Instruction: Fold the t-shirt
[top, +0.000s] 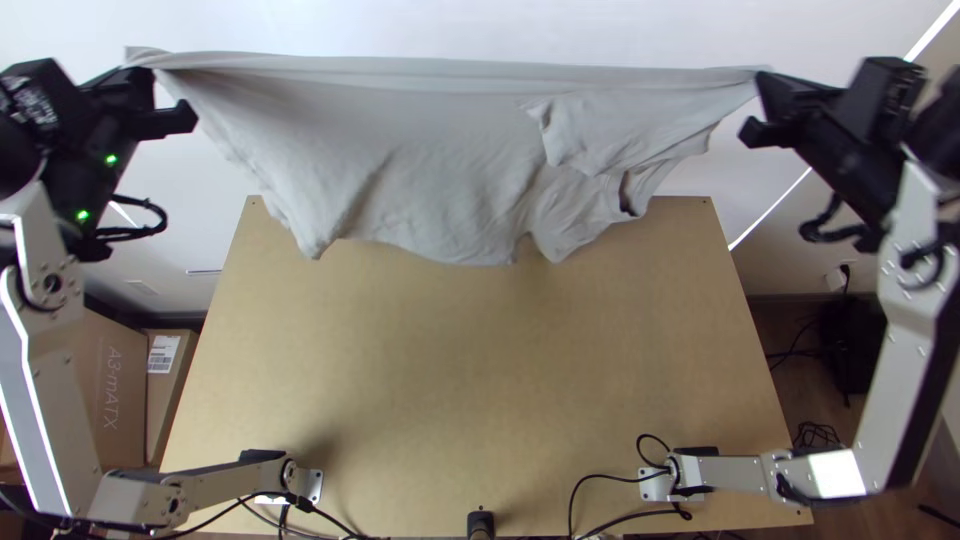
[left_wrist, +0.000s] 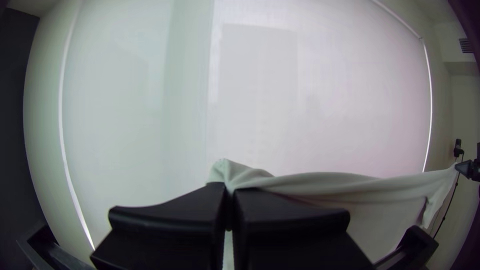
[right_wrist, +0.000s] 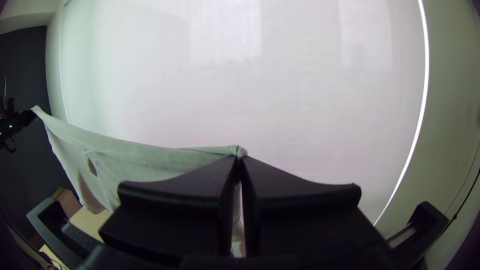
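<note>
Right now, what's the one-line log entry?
t-shirt: stretched aloft | left gripper: closed on it | right gripper: closed on it

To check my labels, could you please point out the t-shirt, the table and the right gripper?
T-shirt (top: 430, 165): top view, middle of the hanging cloth.
Table (top: 480, 370): top view, bare wooden surface.
Right gripper (right_wrist: 239, 161): right wrist view, midway between its fingertips.

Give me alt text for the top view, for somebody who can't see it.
A pale grey t-shirt hangs stretched by its upper edge between the left gripper and the right gripper, its lower part draping in loose folds over the far end of a light wooden table.
</note>
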